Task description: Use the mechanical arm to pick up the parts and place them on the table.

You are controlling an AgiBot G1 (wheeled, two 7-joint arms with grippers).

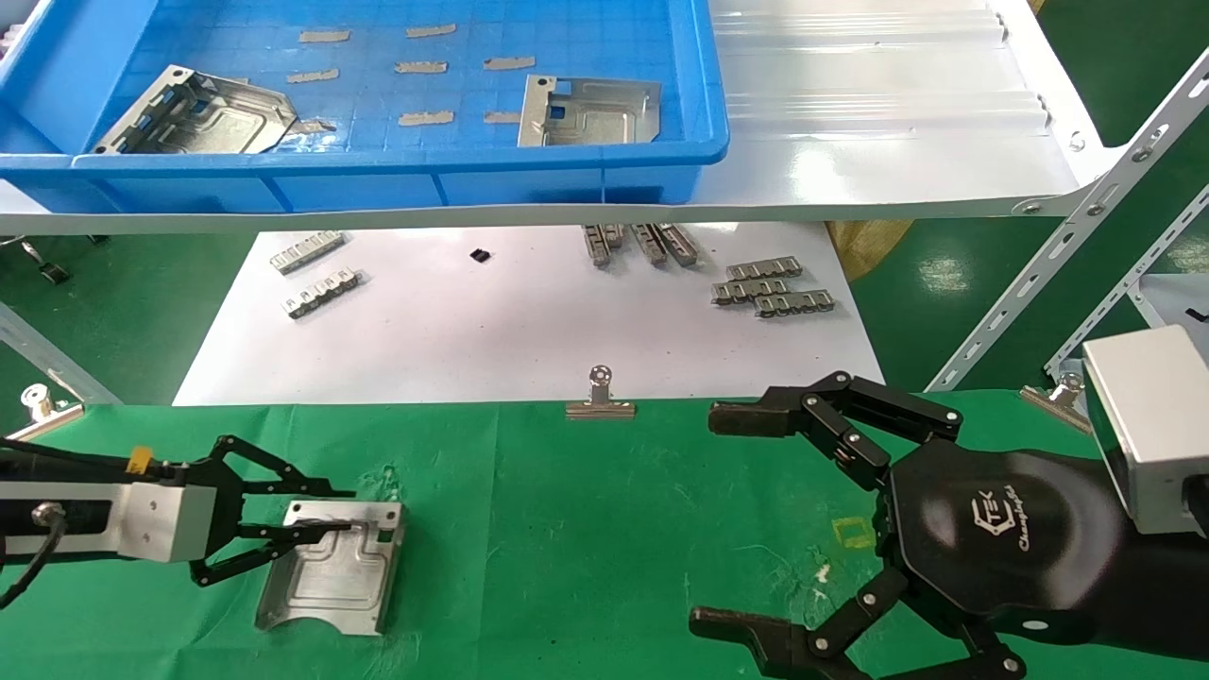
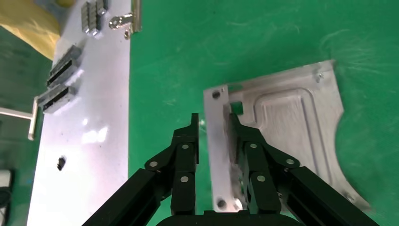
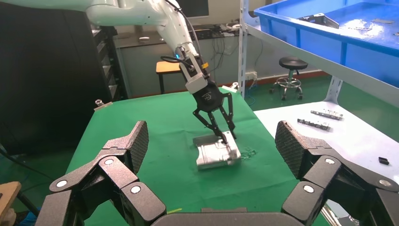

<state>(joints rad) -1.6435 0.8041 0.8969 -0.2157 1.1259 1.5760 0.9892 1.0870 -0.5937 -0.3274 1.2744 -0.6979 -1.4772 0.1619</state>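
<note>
One silvery part (image 1: pixel 331 567) lies on the green table (image 1: pixel 586 529) at the near left. My left gripper (image 1: pixel 335 512) is low over it, its jaws a little apart astride the part's bent tabbed edge. In the left wrist view, one finger (image 2: pixel 244 141) rests on the part (image 2: pixel 291 122), while the other finger (image 2: pixel 188 136) stands just off the edge, over the cloth. My right gripper (image 1: pixel 708 518) hovers wide open and empty over the near right of the table. Two more parts (image 1: pixel 203 113) (image 1: pixel 590 111) lie in the blue bin (image 1: pixel 378 179).
The blue bin sits on a glossy white shelf board (image 1: pixel 897 142) above and behind the table. Below it, a white sheet (image 1: pixel 519 331) carries several small toothed strips (image 1: pixel 770 288). Binder clips (image 1: pixel 600 397) stand on the table's far edge. A slotted shelf strut (image 1: pixel 1067 236) slants at the right.
</note>
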